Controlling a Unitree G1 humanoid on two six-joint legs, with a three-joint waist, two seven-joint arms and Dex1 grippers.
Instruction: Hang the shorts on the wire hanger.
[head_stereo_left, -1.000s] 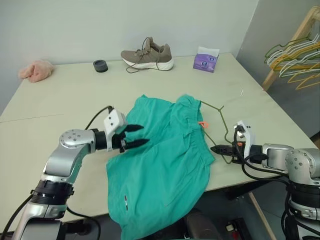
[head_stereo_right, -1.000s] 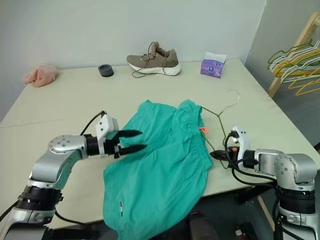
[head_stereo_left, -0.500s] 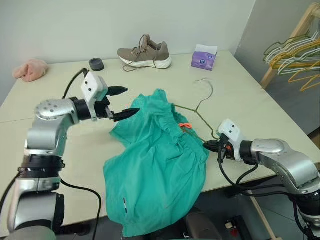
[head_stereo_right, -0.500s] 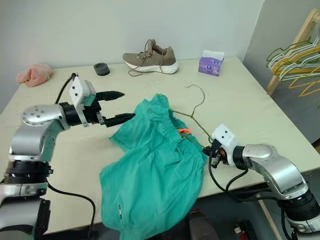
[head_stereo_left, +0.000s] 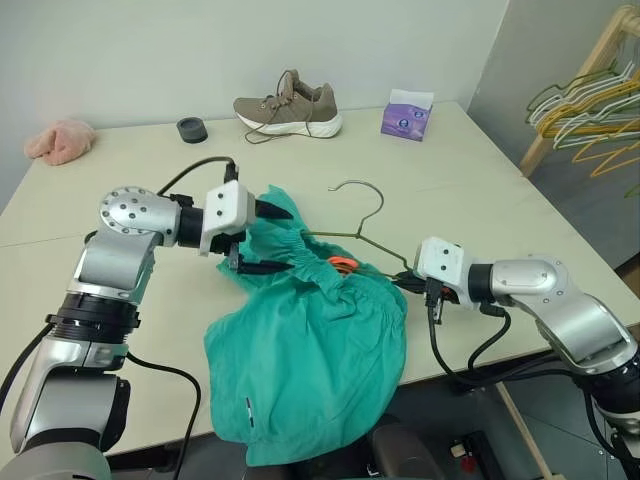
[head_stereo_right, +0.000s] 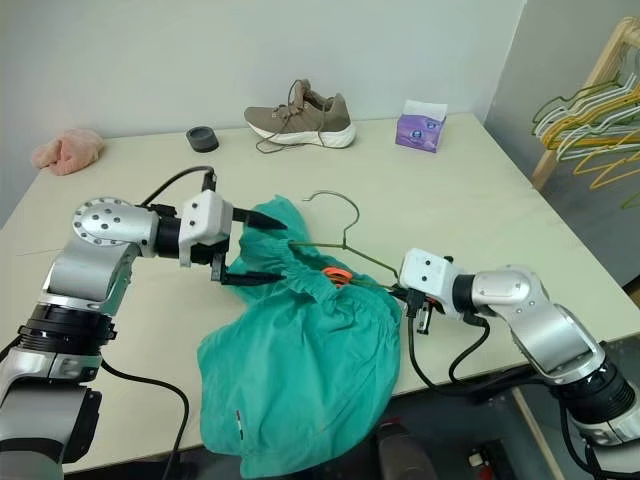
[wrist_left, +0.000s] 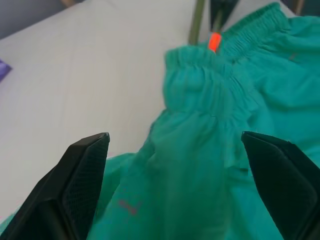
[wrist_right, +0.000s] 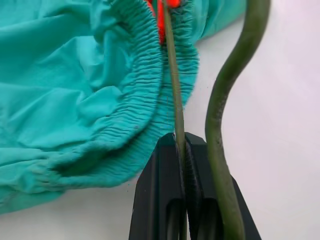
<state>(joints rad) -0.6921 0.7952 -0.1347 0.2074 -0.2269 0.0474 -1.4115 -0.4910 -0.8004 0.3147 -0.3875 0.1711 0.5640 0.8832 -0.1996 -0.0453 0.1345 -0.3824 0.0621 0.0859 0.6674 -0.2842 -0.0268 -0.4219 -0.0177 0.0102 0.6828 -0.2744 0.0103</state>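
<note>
The shorts (head_stereo_left: 305, 340) are bunched at centre frame of the left eye view, their lower part draped over the near bench (head_stereo_left: 470, 180) edge. The wire hanger (head_stereo_left: 355, 235) is threaded under the gathered waistband, with its hook standing free just above the fabric at mid-frame and an orange drawstring tip (head_stereo_left: 343, 265) beside the wire. The right gripper (wrist_right: 182, 150) is clamped tight on a thin wire of the hanger, as seen in the right wrist view, with the elastic edge touching that wire. The left gripper (head_stereo_left: 262, 238) is spread wide, its fingers (wrist_left: 82, 165) straddling a raised fold of waistband without closing on it.

The step in hand is judged to be feeding the waistband further along the hanger. It would be done well if the hanger were kept steady by the right gripper while a full fold of elastic, not a single thin layer, is taken by the left gripper and drawn along the wire. The hook should be kept clear of the cloth. The weight hanging over the bench edge could drag the shorts off.

Counted: one pair of shorts, one wire hanger on the bench, one shoe (head_stereo_left: 290, 105), one tissue box (head_stereo_left: 406, 116), one small dark round object (head_stereo_left: 192, 129), one pink cloth (head_stereo_left: 62, 140), and several hangers (head_stereo_left: 585, 110) on a rack at upper right.
</note>
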